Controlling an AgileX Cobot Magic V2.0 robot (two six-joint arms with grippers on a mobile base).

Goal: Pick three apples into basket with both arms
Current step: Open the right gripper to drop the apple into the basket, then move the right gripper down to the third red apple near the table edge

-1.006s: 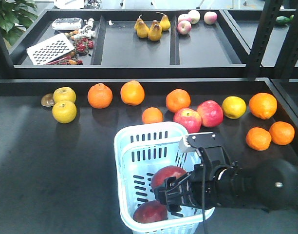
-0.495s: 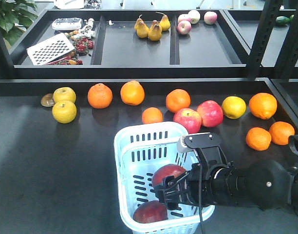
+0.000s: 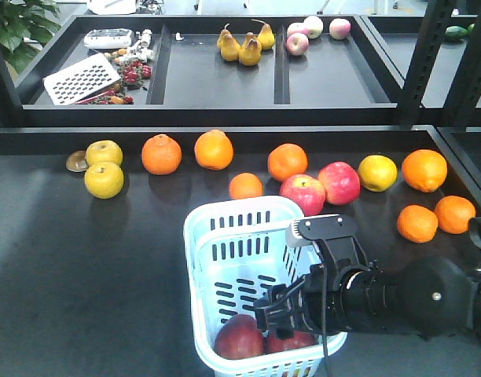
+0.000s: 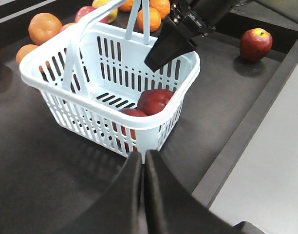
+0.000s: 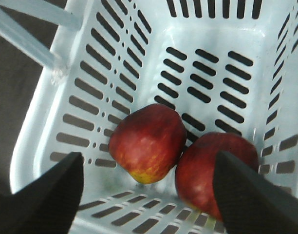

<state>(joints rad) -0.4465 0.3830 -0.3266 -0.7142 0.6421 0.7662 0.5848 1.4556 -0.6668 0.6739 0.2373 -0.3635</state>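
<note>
Dark shelving with trays of pears and other fruit stands behind a black counter (image 3: pixel 83 259) that carries loose oranges, yellow fruit and pink-red apples along its far edge; near the front edge sits the pale blue-white slotted plastic basket (image 3: pixel 205 259). Two dark maroon-red apples lie touching on the basket floor, one with a yellowish patch (image 5: pixel 148 142) and one beside it (image 5: pixel 212 168); a third dark red apple (image 4: pixel 256 44) rests alone on the counter by its right front edge, well apart from the basket.

The right gripper (image 5: pixel 144 192) hangs over the basket with its black fingers (image 5: pixel 49 192) spread wide and empty, one beside the two apples, the other over one of them; the left gripper (image 4: pixel 143 163) waits outside the basket wall, its fingers pressed together on nothing.

I judge two apples are placed and one remains. The risks, as I see them: the right fingers, lifted carelessly, could catch the basket rim or the raised handle (image 4: pixel 88 36) and tip or drag it; reaching for the third apple, an arm could push it over the counter edge, since it lies so near; a pink-red apple might also be picked by mistake.
</note>
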